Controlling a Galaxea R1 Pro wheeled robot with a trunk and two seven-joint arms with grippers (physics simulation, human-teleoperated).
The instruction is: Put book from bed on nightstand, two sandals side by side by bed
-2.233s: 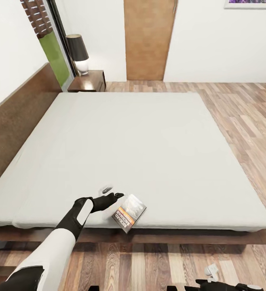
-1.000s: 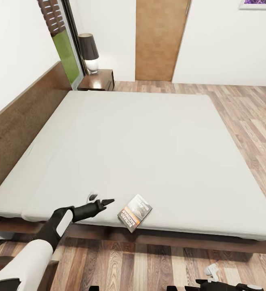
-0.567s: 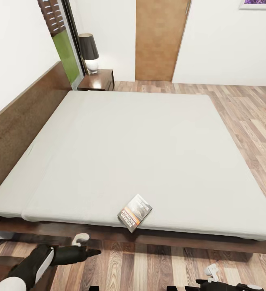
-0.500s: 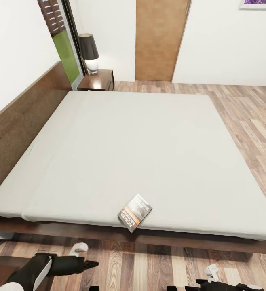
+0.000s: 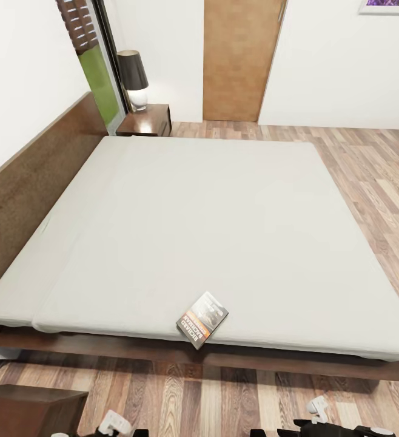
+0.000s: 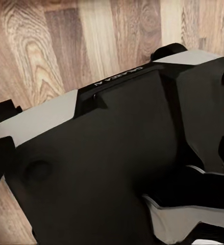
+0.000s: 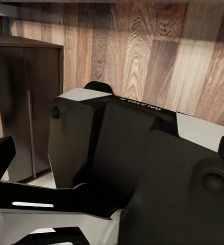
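One book [image 5: 202,320], flat on mattress near the close side edge of bed [image 5: 211,230], cover up, orange band and white lettering visible; touching nothing else. One nightstand [image 5: 146,120] at far corner beside headboard, bearing lamp [image 5: 133,79] with dark shade. Second dark cabinet [image 5: 30,409] on floor [image 5: 369,176] at near left, apart from bed frame. Door [image 5: 241,59] closed in far wall. Left gripper [image 5: 113,423] low at bottom edge of head view, over planks; fingers apart or together: cannot tell. Right gripper [image 5: 316,408] likewise low at bottom right; state cannot tell. Wrist views: robot's black-and-grey body [image 6: 117,168] over wood planks; right wrist view adds dark cabinet front [image 7: 25,102].
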